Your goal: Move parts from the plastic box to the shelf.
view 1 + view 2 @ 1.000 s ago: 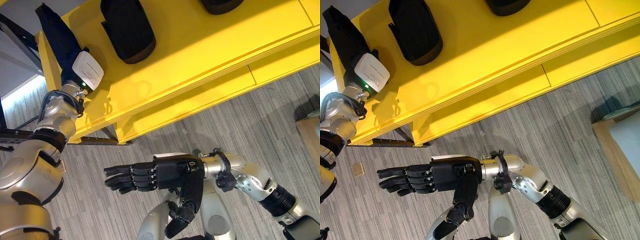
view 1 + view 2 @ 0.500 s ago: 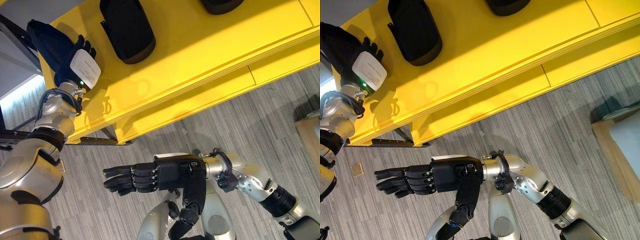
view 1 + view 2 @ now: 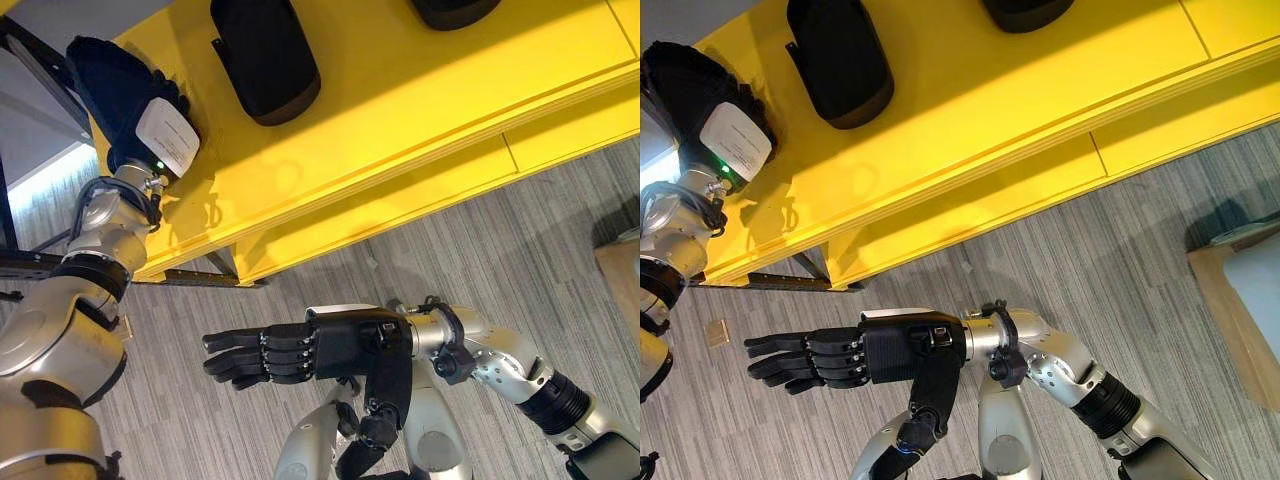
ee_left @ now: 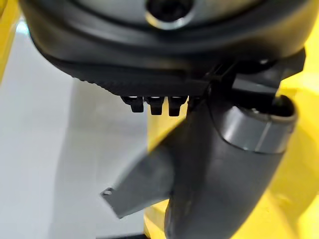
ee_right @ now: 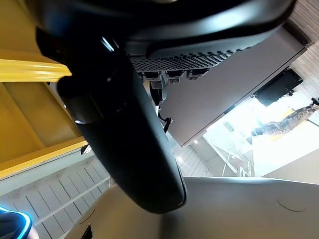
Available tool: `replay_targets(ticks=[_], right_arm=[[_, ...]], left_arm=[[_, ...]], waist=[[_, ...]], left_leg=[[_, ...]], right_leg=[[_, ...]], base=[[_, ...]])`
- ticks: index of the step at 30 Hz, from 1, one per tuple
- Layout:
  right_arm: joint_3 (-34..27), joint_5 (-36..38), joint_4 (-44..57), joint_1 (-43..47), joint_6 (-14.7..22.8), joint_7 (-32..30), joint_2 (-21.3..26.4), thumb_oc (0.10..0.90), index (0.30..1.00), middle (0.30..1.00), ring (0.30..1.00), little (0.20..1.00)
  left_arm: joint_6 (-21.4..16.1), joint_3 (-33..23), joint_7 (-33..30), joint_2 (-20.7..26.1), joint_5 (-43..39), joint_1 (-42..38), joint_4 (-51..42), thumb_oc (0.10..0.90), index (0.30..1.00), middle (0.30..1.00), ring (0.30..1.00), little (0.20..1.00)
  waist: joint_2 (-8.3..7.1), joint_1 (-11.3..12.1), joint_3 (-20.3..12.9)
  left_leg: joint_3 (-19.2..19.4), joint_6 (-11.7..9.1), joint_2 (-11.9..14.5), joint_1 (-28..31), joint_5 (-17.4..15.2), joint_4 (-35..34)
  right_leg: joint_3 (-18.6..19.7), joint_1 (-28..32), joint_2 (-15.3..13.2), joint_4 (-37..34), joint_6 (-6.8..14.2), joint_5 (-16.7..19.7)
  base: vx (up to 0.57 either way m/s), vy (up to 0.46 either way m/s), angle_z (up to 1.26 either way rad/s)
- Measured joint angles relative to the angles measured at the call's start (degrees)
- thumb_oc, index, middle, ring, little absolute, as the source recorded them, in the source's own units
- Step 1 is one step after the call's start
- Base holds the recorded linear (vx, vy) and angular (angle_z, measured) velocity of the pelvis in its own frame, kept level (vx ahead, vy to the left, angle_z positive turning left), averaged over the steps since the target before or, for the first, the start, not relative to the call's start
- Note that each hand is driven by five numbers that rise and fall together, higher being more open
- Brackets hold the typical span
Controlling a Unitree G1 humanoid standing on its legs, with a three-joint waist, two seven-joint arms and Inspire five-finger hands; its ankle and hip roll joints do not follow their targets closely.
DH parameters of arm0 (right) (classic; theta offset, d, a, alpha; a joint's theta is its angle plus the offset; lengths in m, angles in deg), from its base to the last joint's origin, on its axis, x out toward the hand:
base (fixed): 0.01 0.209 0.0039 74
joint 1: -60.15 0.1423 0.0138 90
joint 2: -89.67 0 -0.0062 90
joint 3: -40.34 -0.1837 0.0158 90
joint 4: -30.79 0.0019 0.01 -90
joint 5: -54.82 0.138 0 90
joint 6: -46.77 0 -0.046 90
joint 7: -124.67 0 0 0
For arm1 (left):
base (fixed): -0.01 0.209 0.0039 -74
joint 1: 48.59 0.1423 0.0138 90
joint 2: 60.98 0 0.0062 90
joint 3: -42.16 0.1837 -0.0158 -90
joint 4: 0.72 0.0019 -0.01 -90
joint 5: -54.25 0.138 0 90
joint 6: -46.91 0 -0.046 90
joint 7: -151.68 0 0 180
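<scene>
Left hand (image 3: pixel 150 120) sits up on the yellow shelf (image 3: pixel 400 100) at its left end, opened around a dark part (image 3: pixel 105 75) to set it beside another part (image 3: pixel 265 55). Right hand (image 3: pixel 300 350) hovers low over the floor (image 3: pixel 500 260), fingers straight, empty, out of the way.

Head stereo pair: looking steeply down from above, sharing the yellow shelf (image 3: pixel 400 110), grey floor (image 3: pixel 500 260) and both arms. Wrist views: very close, facing along own hand; left toward shelf, right toward ceiling.
</scene>
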Motion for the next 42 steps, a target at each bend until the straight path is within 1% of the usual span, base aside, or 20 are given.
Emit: replay_targets(ticks=[2, 6, 13, 19, 21, 22, 23, 25, 26, 28, 29, 30, 32, 33, 35, 36, 38, 39, 41, 42], right_arm=[[-0.21, -0.01, 0.0, -0.14, 0.02, -0.03, -0.51, 0.9, 1.0, 1.0, 1.0, 1.0], [-0.52, -0.01, 0.0, -0.03, -0.03, 0.0, -1.9, 0.9, 1.0, 1.0, 1.0, 1.0], [-0.5, 0.0, 0.01, 0.04, -0.1, -0.03, -2.18, 0.9, 1.0, 1.0, 1.0, 1.0], [-0.44, 0.0, 0.01, 0.25, -0.23, -0.18, -2.21, 0.9, 1.0, 1.0, 1.0, 1.0], [-0.44, 0.0, 0.01, 0.25, -0.23, -0.19, -2.22, 0.9, 1.0, 1.0, 1.0, 1.0], [-0.45, -0.02, 0.01, 0.24, -0.24, -0.18, -2.29, 0.9, 1.0, 1.0, 1.0, 1.0], [-0.49, -0.02, 0.01, 0.23, -0.26, -0.18, -2.38, 0.9, 1.0, 1.0, 1.0, 1.0], [-0.73, -0.04, 0.01, 0.17, -0.28, -0.17, -2.41, 0.9, 1.0, 1.0, 1.0, 1.0], [-1.02, -0.07, 0.01, -0.04, -0.37, -0.09, -2.64, 0.9, 1.0, 1.0, 1.0, 1.0], [-1.82, -0.1, 0.02, -0.89, -0.58, 0.09, -3.92, 0.9, 1.0, 1.0, 1.0, 1.0], [-2.38, -0.11, 0.18, -1.46, -0.8, 0.27, -4.5, 0.9, 1.0, 1.0, 1.0, 1.0], [-3.11, -0.11, 0.4, -2.15, -1.11, 0.65, -4.59, 0.9, 1.0, 1.0, 1.0, 1.0], [-3.89, -0.17, 0.45, -2.77, -1.94, 1.03, -4.59, 0.9, 1.0, 1.0, 1.0, 1.0], [-4.5, -0.25, 1.06, -3.11, -2.7, 1.23, -4.54, 0.9, 1.0, 1.0, 1.0, 1.0], [-5.49, -0.21, 1.46, -4.06, -2.74, 2.32, -4.39, 0.9, 1.0, 1.0, 1.0, 1.0], [-5.72, -0.21, 1.73, -4.47, -2.82, 2.47, -4.32, 0.9, 1.0, 1.0, 1.0, 1.0], [-5.6, -0.21, 1.95, -4.61, -3.01, 2.47, -4.47, 0.9, 1.0, 1.0, 1.0, 1.0], [-5.6, -0.2, 1.95, -4.57, -2.99, 2.47, -4.44, 0.9, 1.0, 1.0, 1.0, 1.0], [-5.51, -0.16, 1.94, -4.58, -2.89, 2.47, -4.4, 0.9, 1.0, 1.0, 1.0, 1.0], [-5.02, -0.06, 1.88, -4.58, -2.2, 2.49, -4.21, 0.9, 1.0, 1.0, 1.0, 1.0]], left_arm=[[0.1, -0.52, 1.72, -0.03, -4.5, -0.27, -1.36, 0.9, 1.0, 1.0, 1.0, 1.0], [0.04, -0.49, 2.6, -0.03, -5.36, -0.24, -1.66, 0.9, 1.0, 1.0, 1.0, 1.0], [0.01, -0.56, 2.84, -0.04, -5.45, 0.03, -1.7, 0.9, 1.0, 1.0, 1.0, 1.0], [-0.01, -0.64, 1.14, -0.09, -5.67, 0.03, -1.87, 0.9, 1.0, 1.0, 1.0, 1.0], [0.11, -0.65, 1.06, -0.21, -9.89, 0.03, -2.54, 0.9, 1.0, 1.0, 1.0, 1.0], [0.39, -0.84, 0.35, -0.26, -13.87, 0.15, -3.52, 0.9, 1.0, 1.0, 1.0, 1.0], [1.58, -2.85, -1.3, -0.66, -18.83, 0.76, -4.66, 0.9, 1.0, 1.0, 1.0, 1.0], [4.74, -6.74, -3.9, -2.14, -25.0, 1.09, -5.86, 0.9, 1.0, 1.0, 1.0, 1.0], [6.3, -9.0, -6.57, -2.7, -30.01, 1.21, -6.46, 0.9, 1.0, 1.0, 1.0, 1.0], [9.45, -13.84, -12.94, -2.76, -41.49, 1.08, -8.26, 0.9, 1.0, 1.0, 1.0, 1.0], [10.77, -17.05, -16.7, -2.84, -48.05, 1.12, -9.05, 0.9, 1.0, 1.0, 1.0, 1.0], [12.14, -22.19, -21.48, -3.6, -55.82, 1.12, -9.6, 0.9, 1.0, 1.0, 1.0, 1.0], [13.27, -30.14, -27.54, -4.82, -63.03, 1.24, -9.37, 0.9, 1.0, 1.0, 1.0, 1.0], [13.17, -35.74, -32.06, -4.87, -67.21, 1.19, -8.32, 0.9, 1.0, 1.0, 1.0, 1.0], [12.53, -38.46, -37.57, -4.49, -71.77, 1.18, -7.35, 0.9, 1.0, 1.0, 1.0, 1.0], [12.28, -38.61, -40.48, -4.49, -72.73, 1.19, -7.4, 0.9, 1.0, 1.0, 1.0, 1.0], [12.07, -38.61, -44.66, -4.47, -72.78, 1.15, -7.38, 0.9, 1.0, 1.0, 1.0, 1.0], [11.06, -38.6, -48.35, -4.27, -72.79, 0.96, -7.49, 0.9, 1.0, 1.0, 1.0, 1.0], [10.67, -38.55, -51.66, -4.2, -72.69, 0.71, -7.46, 0.9, 1.0, 1.0, 1.0, 1.0], [10.08, -38.06, -52.65, -4.17, -72.89, -1.68, -5.91, 0.9, 1.0, 1.0, 1.0, 1.0]], waist=[[-1.41, -0.01, -0.03], [-3.04, 0.22, -0.13], [-3.19, 0.24, -0.11], [-3.19, 0.24, -0.11], [-3.19, 0.24, -0.12], [-3.23, 0.28, -0.12], [-3.36, 0.32, -0.13], [-3.85, 0.48, -0.13], [-4.29, 0.46, -0.16], [-5.74, 0.26, -0.25], [-6.22, 0.22, -0.32], [-6.35, 0.27, -0.32], [-6.45, 0.4, -0.33], [-6.61, 0.41, -0.35], [-6.68, 1.06, -0.4], [-6.74, 1.65, -0.42], [-6.92, 1.95, -0.52], [-7.45, 2.16, -0.81], [-8.02, 2.43, -1.12], [-8.48, 2.7, -1.36]], left_leg=[[-0.6, -0.05, 0.33, 0.0, -0.03, 0.44], [-0.95, -0.3, 0.86, -0.02, -0.25, 1.1], [-1.0, -0.22, 0.83, -0.03, -0.43, 1.12], [-0.98, -0.23, 0.83, -0.01, -0.48, 1.13], [-1.0, -0.23, 0.84, -0.01, -0.48, 1.18], [-1.18, -0.23, 0.88, -0.02, -0.48, 1.23], [-1.29, -0.28, 0.96, -0.04, -0.51, 1.35], [-1.41, -0.34, 1.14, -0.04, -0.56, 1.61], [-1.56, -0.48, 1.32, -0.08, -0.69, 1.91], [-2.17, -0.67, 1.77, -0.04, -0.81, 2.37], [-2.28, -0.76, 2.0, -0.07, -0.86, 2.6], [-2.4, -1.0, 2.32, -0.31, -1.12, 3.29], [-2.66, -1.18, 2.68, -0.31, -1.25, 3.71], [-2.75, -1.31, 2.93, -0.22, -1.33, 4.01], [-2.78, -1.47, 3.16, 0.05, -1.43, 4.11], [-2.76, -1.51, 3.27, 0.03, -1.45, 4.13], [-3.32, -1.6, 3.35, -0.33, -1.42, 4.19], [-3.67, -1.66, 3.42, -0.76, -1.38, 4.34], [-3.65, -1.69, 3.52, -0.86, -1.41, 4.37], [-3.77, -1.72, 3.6, -1.21, -1.42, 4.73]], right_leg=[[-0.65, 0.47, 0.08, 0.01, -0.04, 0.03], [-1.34, 1.04, 0.34, -0.03, -0.2, -0.09], [-1.38, 1.09, 0.28, -0.03, -0.55, 0.16], [-1.39, 1.14, 0.3, -0.03, -0.68, 0.27], [-1.39, 1.14, 0.31, -0.02, -0.69, 0.28], [-1.43, 1.15, 0.33, -0.01, -0.71, 0.3], [-1.45, 1.19, 0.39, 0.01, -0.71, 0.31], [-1.69, 1.41, 0.47, 0.01, -0.71, 0.31], [-1.95, 1.59, 0.54, 0.01, -0.7, 0.29], [-2.4, 1.96, 0.86, 0.01, -0.86, 0.14], [-2.56, 2.08, 0.97, 0.01, -0.88, 0.13], [-2.75, 2.26, 1.01, 0.0, -0.99, 0.08], [-2.95, 2.61, 1.21, 0.0, -1.14, -0.01], [-3.18, 2.94, 1.35, 0.0, -1.24, -0.03], [-3.33, 3.28, 1.48, -0.02, -1.48, -0.29], [-3.35, 3.27, 1.55, -0.02, -1.49, -0.29], [-3.89, 3.24, 1.57, -0.07, -1.53, -0.31], [-4.38, 3.06, 1.58, -0.08, -1.62, -0.37], [-4.46, 2.95, 1.6, -0.09, -1.98, -0.63], [-4.67, 2.81, 1.63, -0.09, -2.01, -0.65]], base=[[-0.02, -0.106, 0.12], [-0.01, -0.038, 0.08], [0.0, 0.0, 0.0], [0.0, 0.0, 0.0], [-0.03, -0.072, 0.0], [-0.02, -0.095, 0.0], [-0.01, -0.1, 0.01], [-0.01, -0.081, 0.05], [-0.01, -0.068, 0.05], [-0.01, -0.079, 0.06], [-0.01, -0.076, 0.07], [-0.01, -0.072, 0.05], [-0.01, -0.059, 0.07], [-0.01, -0.056, 0.07], [-0.02, -0.043, 0.03], [-0.03, -0.032, 0.03], [-0.04, -0.051, 0.13], [-0.04, -0.066, 0.13], [-0.03, -0.069, 0.05], [-0.03, -0.059, 0.03]])
